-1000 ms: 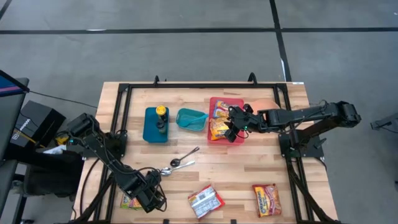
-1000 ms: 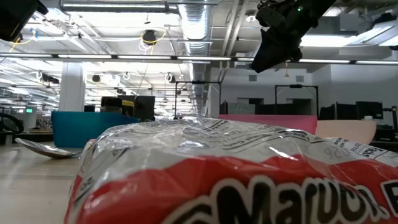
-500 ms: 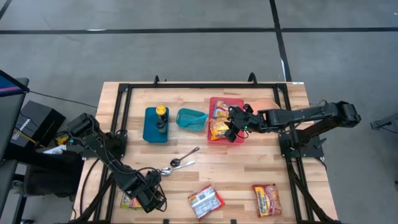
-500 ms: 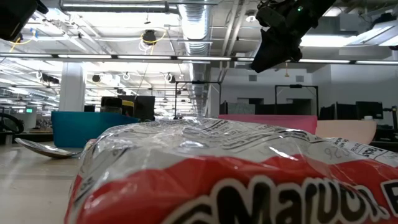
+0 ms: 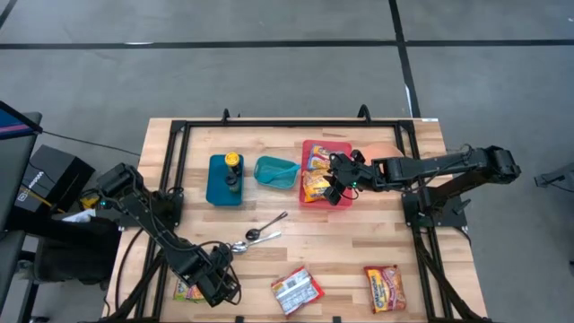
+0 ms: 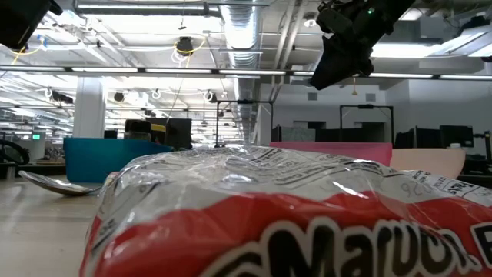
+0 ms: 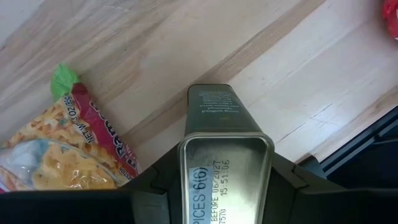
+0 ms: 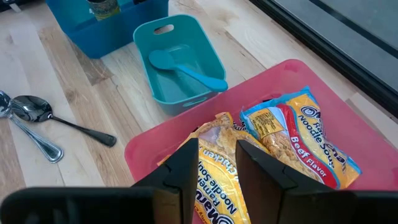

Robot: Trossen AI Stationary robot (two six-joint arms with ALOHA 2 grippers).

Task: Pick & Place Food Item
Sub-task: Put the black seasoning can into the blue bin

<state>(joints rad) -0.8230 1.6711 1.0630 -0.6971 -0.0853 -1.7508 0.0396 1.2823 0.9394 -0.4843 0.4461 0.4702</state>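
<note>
- Left wrist view alone shows the left gripper [image 7: 225, 186] clamped on a metal tin [image 7: 222, 140], beside a noodle packet [image 7: 68, 155].
- Right gripper [image 8: 216, 163], fingers slightly parted and empty, hovers over two ramen packs [image 8: 298, 140] in the red tray [image 5: 339, 146].

You have bare wood between the spoons [image 5: 257, 236] and the red bin [image 5: 341, 201], while the teal tub [image 5: 275, 170] and blue caddy [image 5: 217, 186] crowd that bin's left side.
</note>
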